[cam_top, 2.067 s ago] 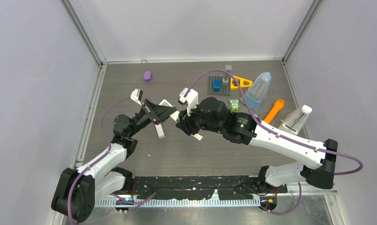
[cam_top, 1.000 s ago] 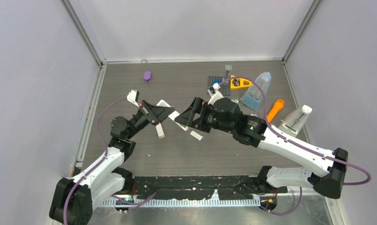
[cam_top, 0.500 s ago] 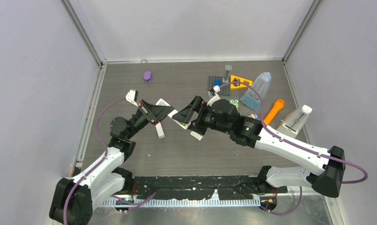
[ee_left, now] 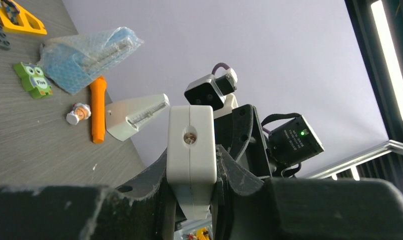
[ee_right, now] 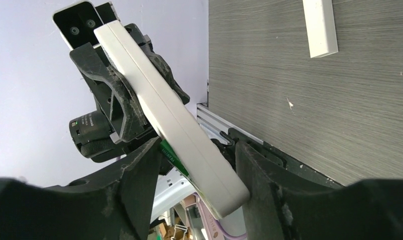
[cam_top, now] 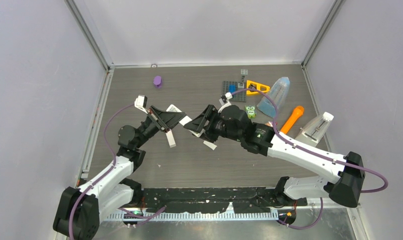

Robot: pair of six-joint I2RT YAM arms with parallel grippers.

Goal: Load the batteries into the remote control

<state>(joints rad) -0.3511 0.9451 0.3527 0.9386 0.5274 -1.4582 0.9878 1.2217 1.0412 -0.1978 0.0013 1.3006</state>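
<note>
Left wrist view looks straight down the end of the white remote control [ee_left: 190,145], which the left tool [ee_left: 191,187] has clamped between its two fingers, clear of the tabletop [ee_left: 34,140]. Holding it in the air this way probably leaves its free end and faces open for the other arm to reach.

From the right wrist, the remote runs slantwise away from the left tool and passes between the fingers of the right tool [ee_right: 196,160]. One finger [ee_right: 254,185] sits against the remote's lower end, and the other stands just beside a green battery in its open underside. Whether this tool already pinches the remote or only straddles it, I cannot tell. The pose suggests a handover or a two-handed brace, perhaps to turn the battery side up.

No loose battery sits in either tool. Well beyond the left tool, a small stubby cylinder [ee_left: 78,113] lies touching the orange carrot-shaped toy [ee_left: 96,115]; it may be one of the batteries, though it is too small to be sure. A loose white bar [cam_top: 170,139] lies on the tabletop under the left tool.
</note>
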